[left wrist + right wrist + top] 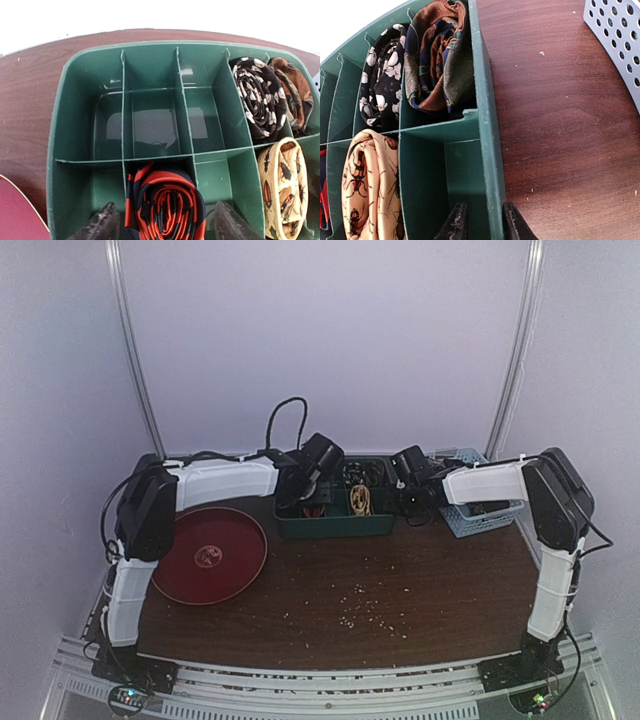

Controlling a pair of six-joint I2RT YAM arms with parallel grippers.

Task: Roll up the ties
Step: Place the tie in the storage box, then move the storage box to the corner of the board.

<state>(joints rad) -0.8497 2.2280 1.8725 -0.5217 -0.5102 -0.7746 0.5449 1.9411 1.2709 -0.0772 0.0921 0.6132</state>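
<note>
**In the green bin [56, 130], four compartments hold coils**

In the left wrist view we look down into the bin's grid of compartments. The striped orange-red and black tie [165, 205] sits coiled in a near compartment. The left claw [167, 226] is released: its dark fingers [102, 225] stand one on each side of the coil, with a gap showing on both sides. Toward the right, a black tie with white flowers [257, 100] and a brown and blue patterned tie [295, 92] lie rolled in neighbouring far compartments. A cream tie printed with beetles [282, 192] is rolled in the compartment nearer to us. The edge of a red tray [15, 215] shows at the lower left, on the brown surface [30, 100].

In the right wrist view, the right claw [485, 227] straddles the bin's outer wall, one finger inside the corner compartment and the other outside, over the surface. The fingers stand close together, and we cannot tell whether they pinch the wall. The beetle tie lies in the next compartment, with the flowered and brown coils beyond. A pale blue perforated basket [620, 40] fills the upper right corner.

In the top view, the bin sits at the far middle of the surface, between the tray on the left and the basket on the right. The left arm reaches its left part and the right arm its right end. Pale crumbs [365, 605] are scattered nearer to us.
</note>
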